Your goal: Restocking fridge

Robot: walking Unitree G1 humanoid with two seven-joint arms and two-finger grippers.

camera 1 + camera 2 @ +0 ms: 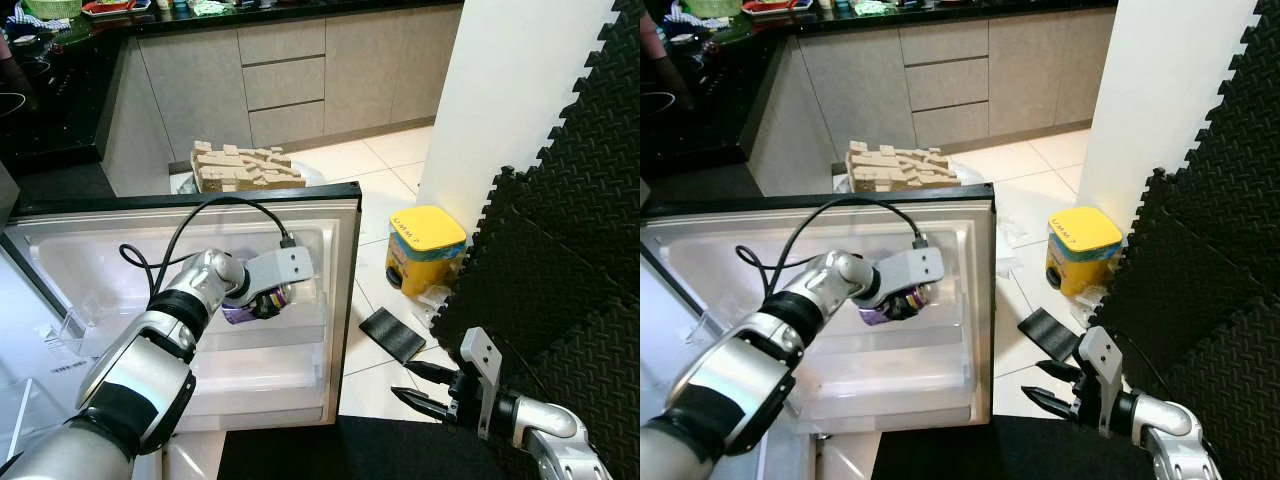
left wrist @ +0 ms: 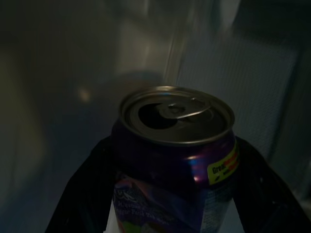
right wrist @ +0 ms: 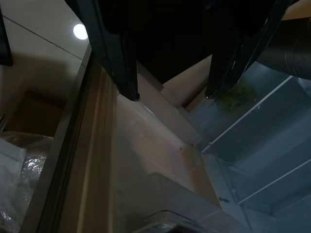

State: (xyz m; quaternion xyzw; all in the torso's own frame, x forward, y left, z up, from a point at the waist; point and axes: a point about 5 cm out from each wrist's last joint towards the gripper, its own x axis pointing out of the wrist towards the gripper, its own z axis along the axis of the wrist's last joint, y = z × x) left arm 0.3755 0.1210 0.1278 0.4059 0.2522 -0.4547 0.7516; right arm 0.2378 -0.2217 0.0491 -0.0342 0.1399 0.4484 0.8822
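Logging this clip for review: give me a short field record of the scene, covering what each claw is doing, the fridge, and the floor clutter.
left claw: shut on the purple can, held inside the open fridge door's shelf area
can: tipped over in the claw, top already opened
fridge door: open, white inner shelves in view
right claw: open, holding nothing, low beside the black foam mat
floor: yellow tub and a small black flat object on the tiles
behind the door: stack of pale wooden blocks
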